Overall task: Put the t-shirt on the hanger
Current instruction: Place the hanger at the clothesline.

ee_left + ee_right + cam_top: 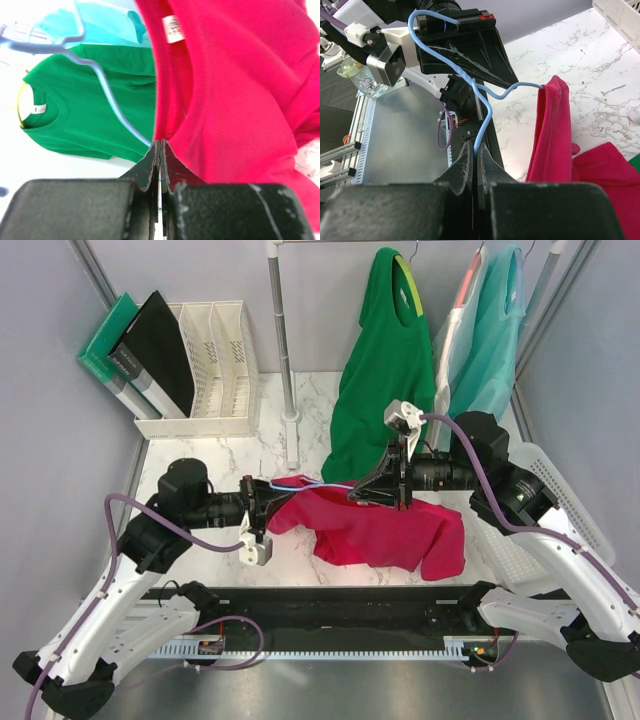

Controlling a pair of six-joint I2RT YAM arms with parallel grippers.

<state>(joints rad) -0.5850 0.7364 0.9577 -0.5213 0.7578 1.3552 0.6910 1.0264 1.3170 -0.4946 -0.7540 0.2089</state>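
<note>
From above: the t-shirt (385,530) lies crumpled on the white marble table (220,455) between grey walls (50,390), its collar up on the hanger (320,483). Left wrist: the left gripper (159,143) has its fingers pressed together where wire and collar meet; which one it pinches I cannot tell. Right wrist: the right gripper (474,146) is closed on the hanger wire.

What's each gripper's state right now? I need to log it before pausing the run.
Left gripper: closed on the hanger wire, beside the t-shirt collar.
Right gripper: closed on the hanger wire.
</note>
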